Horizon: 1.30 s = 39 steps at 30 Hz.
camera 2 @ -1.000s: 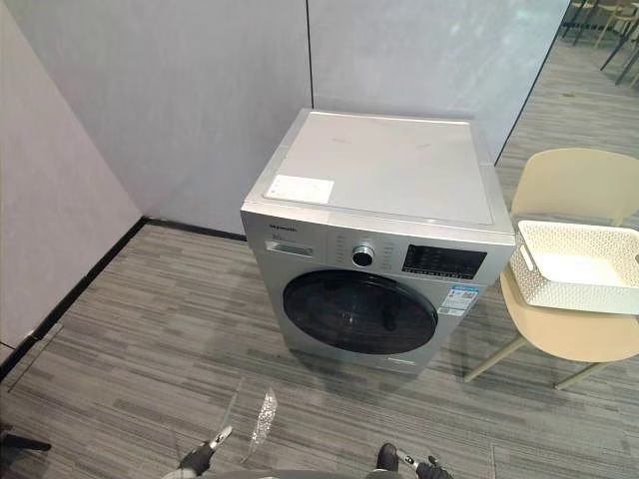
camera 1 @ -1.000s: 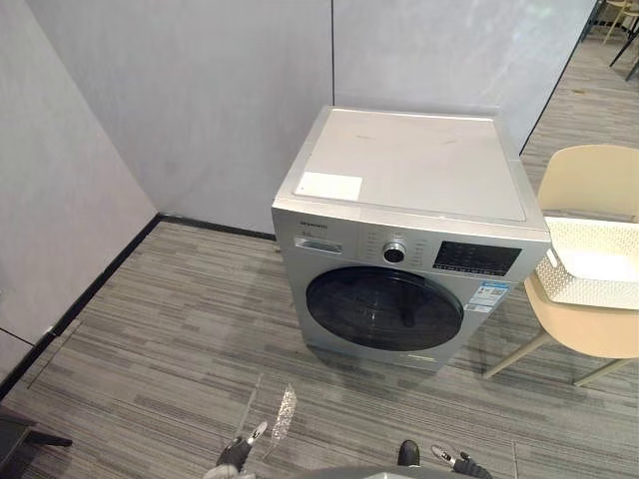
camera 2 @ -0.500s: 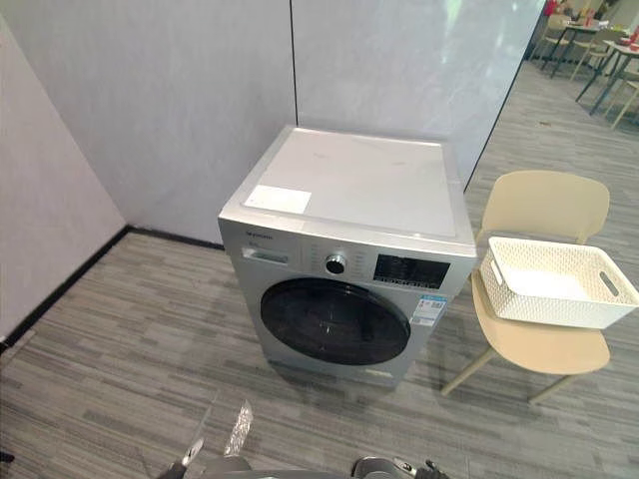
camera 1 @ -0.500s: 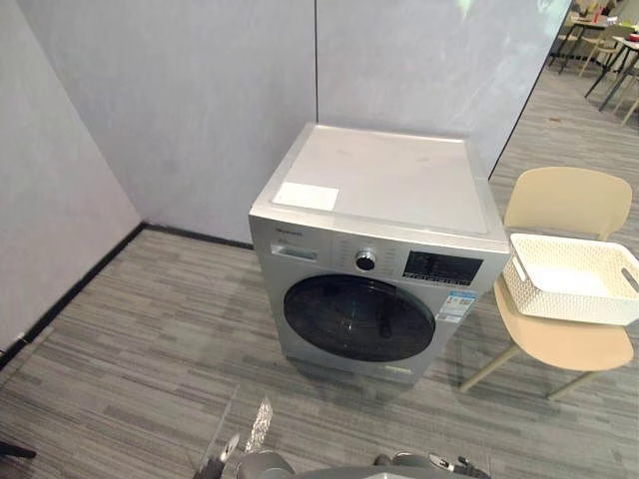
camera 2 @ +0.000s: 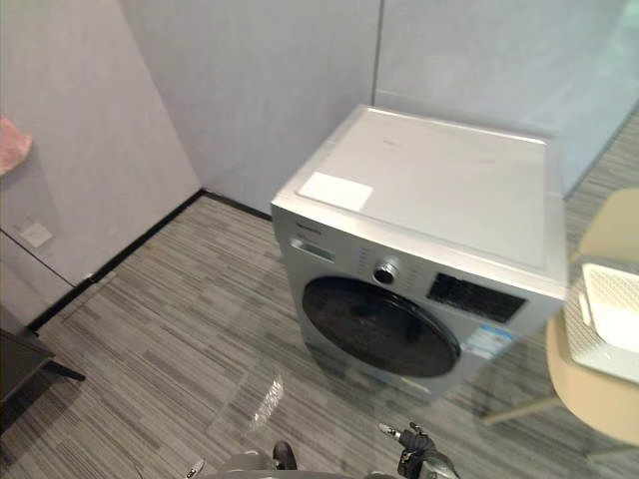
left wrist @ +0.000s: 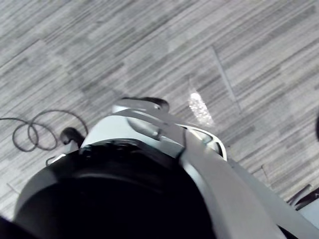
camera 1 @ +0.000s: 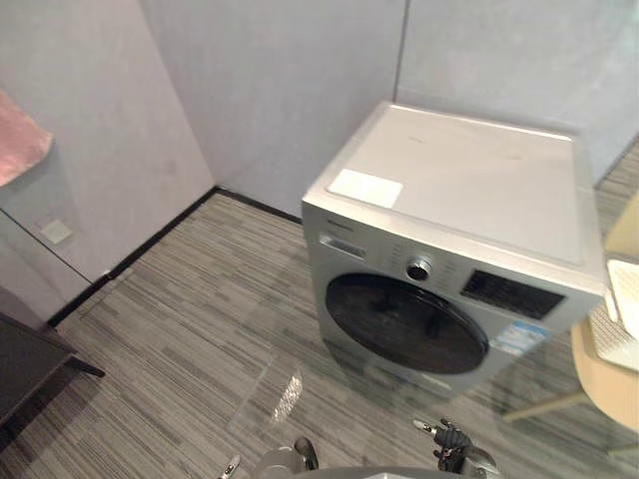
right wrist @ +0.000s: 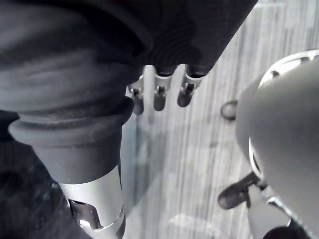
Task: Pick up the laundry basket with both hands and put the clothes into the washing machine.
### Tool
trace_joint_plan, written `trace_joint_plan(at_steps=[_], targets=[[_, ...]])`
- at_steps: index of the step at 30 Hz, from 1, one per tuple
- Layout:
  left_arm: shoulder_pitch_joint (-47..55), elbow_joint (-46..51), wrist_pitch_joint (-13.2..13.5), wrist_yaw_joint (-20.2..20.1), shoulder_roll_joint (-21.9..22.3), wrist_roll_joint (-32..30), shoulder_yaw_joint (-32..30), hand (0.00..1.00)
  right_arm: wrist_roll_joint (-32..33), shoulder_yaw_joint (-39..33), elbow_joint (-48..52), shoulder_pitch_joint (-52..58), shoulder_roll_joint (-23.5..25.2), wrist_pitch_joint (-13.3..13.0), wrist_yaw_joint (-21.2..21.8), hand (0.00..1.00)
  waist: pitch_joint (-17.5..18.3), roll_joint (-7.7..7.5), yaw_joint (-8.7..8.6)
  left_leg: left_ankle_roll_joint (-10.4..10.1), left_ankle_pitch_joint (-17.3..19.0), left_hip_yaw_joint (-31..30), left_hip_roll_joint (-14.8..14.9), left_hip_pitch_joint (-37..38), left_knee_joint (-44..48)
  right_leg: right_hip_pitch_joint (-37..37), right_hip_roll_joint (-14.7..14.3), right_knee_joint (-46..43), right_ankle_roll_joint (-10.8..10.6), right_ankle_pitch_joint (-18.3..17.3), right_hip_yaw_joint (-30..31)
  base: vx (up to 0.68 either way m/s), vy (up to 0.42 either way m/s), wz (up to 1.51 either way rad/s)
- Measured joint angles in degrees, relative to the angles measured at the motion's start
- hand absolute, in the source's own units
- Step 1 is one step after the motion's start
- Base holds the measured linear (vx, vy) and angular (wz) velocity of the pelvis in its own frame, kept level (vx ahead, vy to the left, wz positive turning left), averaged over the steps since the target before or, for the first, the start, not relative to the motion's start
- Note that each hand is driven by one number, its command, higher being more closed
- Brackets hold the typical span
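A silver front-loading washing machine (camera 1: 449, 230) stands against the grey wall, its round dark door (camera 1: 404, 324) closed. At the right edge, a corner of the white lattice laundry basket (camera 2: 611, 321) rests on a beige chair (camera 2: 591, 387); its contents are hidden from here. In its wrist view my right hand (right wrist: 158, 97) hangs over the floor, far from the basket, with its fingers relaxed and nothing in them. The dark cover of my left hand (left wrist: 114, 199) shows in the left wrist view.
Grey striped floor (camera 1: 200, 299) stretches in front of the machine. A pink cloth (camera 1: 15, 135) hangs at the left wall, above a dark piece of furniture (camera 1: 25, 364). Grey walls meet in the corner behind the machine.
The camera has swung left: machine, chair and basket have slid right, and the basket is now cut off at the edge. The pink cloth and dark furniture have come into view.
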<state>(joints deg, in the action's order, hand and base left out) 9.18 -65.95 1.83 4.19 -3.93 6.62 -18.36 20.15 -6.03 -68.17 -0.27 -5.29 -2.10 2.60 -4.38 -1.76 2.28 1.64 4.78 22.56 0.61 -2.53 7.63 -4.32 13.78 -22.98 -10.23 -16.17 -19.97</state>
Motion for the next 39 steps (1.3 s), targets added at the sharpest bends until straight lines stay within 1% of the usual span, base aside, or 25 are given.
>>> trace_joint_plan(at_steps=[2,3,4,6,9,11,12,13,14,18,19,21,24,25,26,27,29,31,32,33,34,35,36,37,39], targets=[[-1.2,0.5,0.4,0.0,-0.5,-0.1,2.8,0.00,0.0,0.0,0.7,0.5,0.2,-0.2,0.1,0.00,0.7,0.24,-0.75,0.8,-0.2,-2.9,-1.4,1.4,-0.9,4.5,2.8,-12.5,-0.3,2.9,1.1,0.38,0.125,1.13],[-2.6,0.8,1.0,0.1,-1.4,0.0,5.7,0.00,0.1,-0.4,0.3,0.4,0.1,-0.4,0.0,0.00,0.5,0.42,-1.29,2.6,-0.6,-6.8,-2.1,3.1,-0.9,7.3,3.1,-22.3,1.2,6.7,3.9,0.39,0.103,1.28],[-3.3,0.9,1.1,0.1,-1.9,0.0,7.1,0.00,0.0,-1.1,0.0,0.2,0.3,-0.3,0.0,0.00,0.2,0.05,-1.54,2.8,-0.5,-8.2,-2.1,3.9,-1.0,8.1,2.6,-25.2,1.5,6.2,5.4,0.38,0.023,1.34],[-5.5,1.0,1.3,0.0,-2.4,-0.1,10.4,0.00,0.0,-1.6,-0.2,0.8,0.5,-0.3,0.0,0.00,-0.7,0.63,-1.67,2.8,-0.5,-15.5,-1.0,7.1,-2.4,10.2,-1.6,-28.0,4.5,2.6,7.6,0.32,-0.076,1.36],[-7.0,0.8,1.4,-0.4,-0.7,0.0,11.9,0.00,0.0,-3.8,-0.1,1.8,0.6,-0.3,0.1,0.00,-0.8,0.67,-2.74,2.1,0.1,-23.2,-0.3,8.5,-2.8,12.3,-5.1,-20.7,5.3,0.2,10.7,0.23,-0.156,1.48],[-7.2,0.7,1.8,-0.5,-0.4,-0.1,11.1,0.00,0.0,-6.8,0.0,1.7,1.3,0.0,0.0,0.00,-0.8,0.56,-3.16,0.3,2.1,-29.8,0.3,7.6,-2.4,13.4,-9.6,-5.5,4.4,0.8,22.2,0.14,-0.249,1.50],[-7.2,0.7,1.9,-0.5,-0.5,-0.1,10.6,0.00,0.0,-7.3,-0.1,1.8,1.6,0.0,0.0,0.00,-0.8,0.01,-3.18,-0.2,2.5,-31.2,0.0,7.3,-2.3,13.4,-9.8,-1.3,4.0,1.1,25.4,0.12,-0.315,1.39],[-7.0,1.3,2.0,-0.6,-1.0,-0.4,9.0,0.00,0.2,-7.6,-0.4,2.0,2.9,0.4,-0.1,0.00,-0.8,-2.72,-2.88,-1.2,3.1,-33.0,-1.7,6.2,-1.3,13.1,-8.8,5.8,2.7,3.0,30.1,0.19,-0.355,1.41],[-7.0,1.4,2.3,-0.6,-0.9,-0.6,7.0,0.00,0.7,-7.6,-0.5,1.7,3.2,1.7,0.8,0.00,-0.9,-3.53,-2.95,-2.7,3.8,-32.7,-1.5,4.8,2.2,12.9,-8.9,6.0,3.5,6.5,29.0,0.25,-0.396,1.28],[-6.7,2.0,2.5,-0.7,2.1,-1.0,3.8,0.00,0.4,-4.5,-1.1,0.1,0.7,7.2,4.9,0.00,-1.3,-0.47,-2.08,-4.5,4.5,-33.7,0.8,4.5,2.2,10.1,-9.6,7.1,5.2,9.3,23.4,0.19,-0.183,0.73],[-6.8,2.0,2.5,-1.0,2.4,-1.4,3.0,0.00,-0.1,-3.9,-1.7,-0.1,0.3,7.6,4.8,0.00,-1.0,0.13,-1.01,-4.6,4.6,-33.9,1.0,4.4,2.2,9.4,-10.0,8.1,5.3,9.4,22.8,0.12,-0.067,0.27],[-6.6,2.3,2.5,-1.6,2.5,-1.7,2.2,0.00,-0.5,-3.7,-2.5,-0.7,0.6,7.6,3.4,0.00,-1.1,-0.09,-0.89,-4.7,5.2,-35.0,0.9,4.3,2.8,7.7,-9.5,10.0,5.1,9.8,21.9,0.11,-0.006,0.25],[-6.0,2.8,2.5,-1.7,2.5,-1.6,1.3,0.00,-0.5,-3.9,-2.2,-0.5,1.4,5.2,2.6,0.00,-1.1,0.28,-1.23,-4.4,8.6,-36.7,0.2,2.7,9.3,4.7,-9.4,11.6,6.0,9.2,20.0,0.08,0.075,0.29],[-5.5,3.6,2.5,-1.7,2.6,-1.6,1.2,0.00,-0.5,-3.0,-2.1,-0.5,1.4,4.6,2.9,0.00,-0.9,0.56,-1.62,-5.1,9.8,-36.6,0.1,0.4,14.2,3.8,-9.7,12.2,6.5,8.9,19.1,0.06,0.082,0.65],[-5.8,4.8,2.4,-1.7,2.8,-1.5,0.6,0.00,-0.5,-2.3,-2.0,-0.4,1.4,3.9,2.9,0.00,-0.9,0.46,-1.66,-5.9,10.2,-34.9,-0.3,-6.0,25.7,3.2,-9.8,12.1,6.4,8.8,16.7,0.02,0.044,0.85],[-5.8,6.0,2.5,-1.7,3.3,-1.4,0.4,0.00,-0.5,-2.3,-1.9,-0.4,0.9,3.7,3.1,0.00,-1.5,1.65,-1.54,-7.4,9.2,-31.9,0.8,-10.8,35.0,1.9,-10.6,11.8,5.6,8.8,14.4,0.02,0.036,0.87],[-5.6,6.6,2.5,-1.7,3.5,-0.9,0.3,0.00,-0.5,-2.8,-1.9,-0.2,1.0,2.9,2.4,0.00,-1.6,2.05,-1.44,-8.1,8.2,-26.9,3.3,-13.7,40.1,-0.3,-10.7,10.8,5.4,7.4,11.2,0.01,0.025,0.92],[-5.4,7.0,2.5,-1.7,3.3,-0.6,0.8,0.00,-0.4,-8.1,-1.8,0.2,2.0,1.7,1.0,0.00,-1.5,1.49,-1.27,-7.9,8.1,-22.1,3.8,-12.6,36.5,-1.7,-8.3,11.0,5.6,6.5,8.2,-0.02,0.088,1.09],[-5.4,6.9,2.5,-1.6,2.9,-0.6,0.8,0.00,0.1,-12.7,-1.8,0.1,3.6,1.0,0.8,0.00,-1.5,-0.62,-1.36,-5.9,8.9,-17.1,3.6,-10.8,30.7,-1.8,-5.7,11.5,5.4,6.7,6.2,-0.06,0.145,1.00],[-5.4,6.9,2.5,-1.6,2.7,-0.6,0.6,0.00,0.1,-14.4,-1.3,0.0,3.6,0.8,0.8,0.00,-1.6,0.16,-1.43,-3.9,10.3,-14.3,5.1,-10.1,29.3,-1.9,-5.4,11.9,5.1,7.1,5.4,-0.06,0.156,0.86],[-4.5,6.8,2.4,-1.6,3.6,-0.5,-0.4,0.00,0.5,-16.1,0.2,0.1,3.0,0.2,0.2,0.00,-1.6,2.98,-1.43,-2.0,12.0,-10.4,10.8,-9.6,27.8,-1.9,-5.5,12.0,4.4,7.6,3.6,-0.05,0.148,0.57],[-4.1,6.8,2.5,-1.5,4.0,-0.5,-0.9,0.00,0.8,-16.3,0.3,0.1,2.7,0.1,-0.1,0.00,-1.5,3.82,-1.49,-2.8,12.5,-9.8,12.7,-9.2,26.4,-2.0,-5.4,12.0,4.2,7.7,3.3,-0.05,0.136,0.63],[-4.0,5.9,2.5,-1.5,4.2,-0.4,-1.7,0.00,0.8,-17.8,-0.5,0.1,2.2,0.1,-0.1,0.00,-1.4,3.82,-1.91,-4.2,10.9,-8.5,10.6,-7.6,22.1,-2.4,-4.1,13.1,2.3,8.3,3.3,-0.03,0.163,0.40],[-3.8,5.1,2.6,-1.4,2.3,-0.6,-0.3,0.00,0.8,-17.4,-1.8,0.3,3.1,0.6,-0.1,0.00,-1.1,1.83,-1.64,-3.6,7.9,-7.8,6.0,-4.3,14.6,-2.7,-2.4,15.0,2.6,8.4,6.1,-0.02,0.147,0.40],[-4.0,3.5,2.5,-1.3,0.6,-0.7,1.4,0.00,0.7,-17.5,-3.1,0.6,3.5,1.0,-0.1,0.00,-0.4,0.63,-2.46,-2.1,4.1,-7.4,2.8,-2.1,8.5,-3.1,-2.2,16.5,3.5,9.0,7.8,0.05,0.100,0.28]])
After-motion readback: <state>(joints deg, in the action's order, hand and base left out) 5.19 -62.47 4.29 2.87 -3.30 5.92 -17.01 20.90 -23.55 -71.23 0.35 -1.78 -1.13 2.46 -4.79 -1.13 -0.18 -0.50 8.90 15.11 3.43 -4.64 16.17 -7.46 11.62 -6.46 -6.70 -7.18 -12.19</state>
